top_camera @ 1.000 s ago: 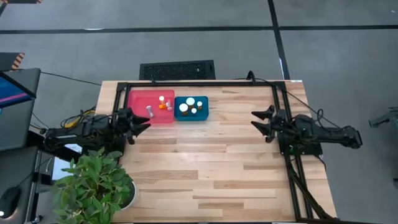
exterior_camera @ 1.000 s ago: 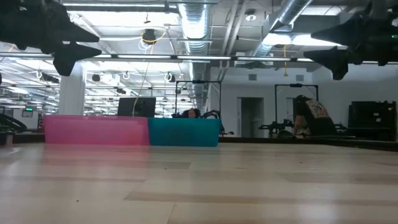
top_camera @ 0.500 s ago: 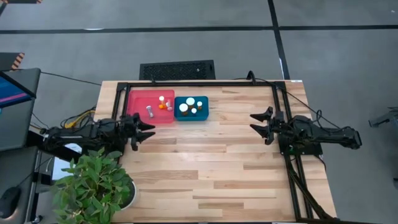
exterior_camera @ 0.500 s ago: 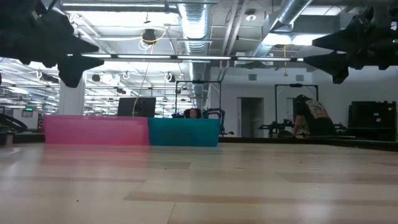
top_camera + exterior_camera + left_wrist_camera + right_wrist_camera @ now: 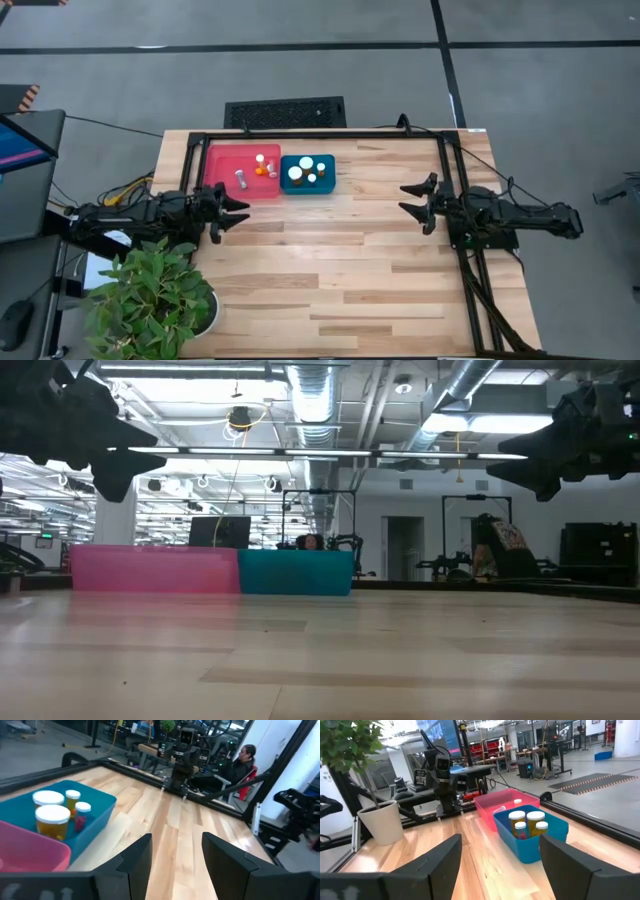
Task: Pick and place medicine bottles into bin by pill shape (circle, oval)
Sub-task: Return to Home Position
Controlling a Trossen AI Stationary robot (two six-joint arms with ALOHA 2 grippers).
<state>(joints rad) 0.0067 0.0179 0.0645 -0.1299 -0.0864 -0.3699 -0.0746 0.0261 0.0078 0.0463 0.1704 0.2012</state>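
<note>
Several tiny white-capped medicine bottles stand in two bins at the table's far left: a red bin [image 5: 242,170] and a blue bin [image 5: 307,173]. The blue bin's amber bottles [image 5: 51,817] show in the left wrist view and in the right wrist view [image 5: 527,824]. My left gripper [image 5: 240,212] is open and empty above the table's left edge, just near of the red bin. My right gripper [image 5: 408,197] is open and empty above the table's right side. Both hang clear of the tabletop in the low view.
A black frame [image 5: 320,134] runs along the table's far and right edges. A potted plant [image 5: 150,295] stands at the near left corner. A person [image 5: 243,762] sits in the room beyond the table. Bare wood [image 5: 330,260] lies between the arms.
My left gripper has moved toward the table's right and near edges, away from the red bin. My right gripper has moved down a little. Neither has taken hold of anything, and the bottles have stayed in the bins.
</note>
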